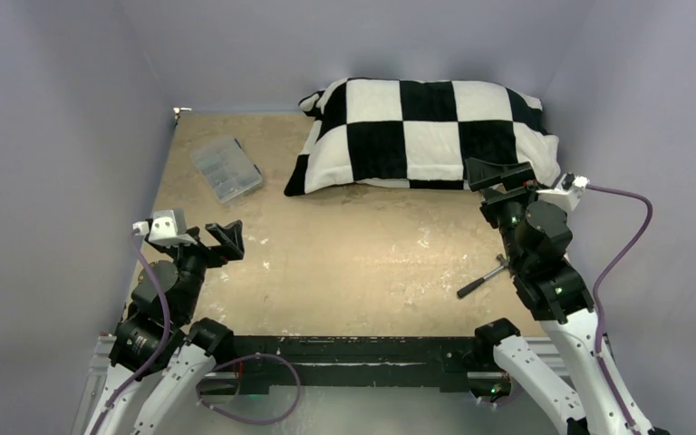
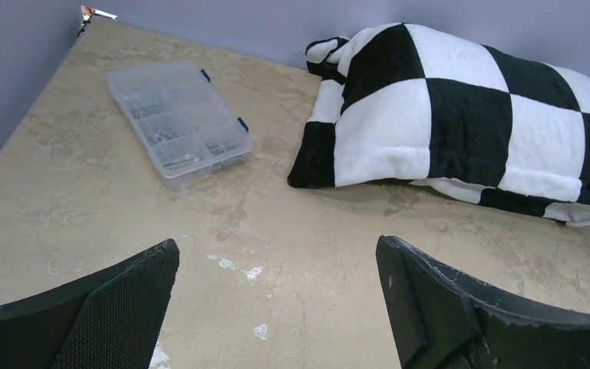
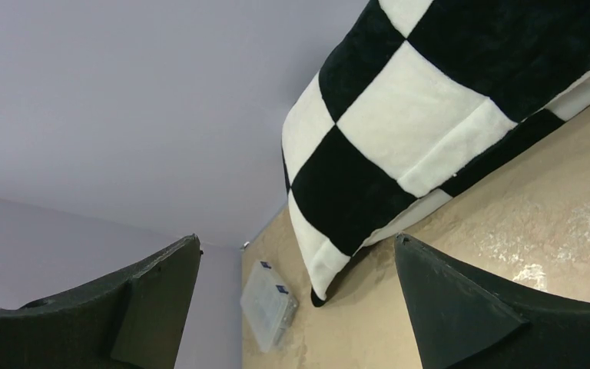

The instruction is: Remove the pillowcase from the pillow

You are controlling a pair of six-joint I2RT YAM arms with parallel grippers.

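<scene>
Plainly the pillowcase (image 1: 426, 136) lies at the far edge of the table (image 1: 353, 263), right of centre, with its long axis running left to right across the front of both arms. It is stuffed plump, so the pillow is judged to be inside and hidden; a white strip (image 2: 461, 190) along the near edge may be it, I cannot tell. The right gripper (image 1: 500, 172) is the nearer one: it hangs just before the near right corner, jaws spread wide, holding nothing. The left gripper (image 1: 225, 240) is well apart, close to its own base, also wide open and empty, with the case ahead and to its right. The cloth bunches at the far left corner, so the mouth may be at that end. A parts box (image 1: 225, 169) lies left of the case, a tool (image 1: 482, 279) by the right arm
</scene>
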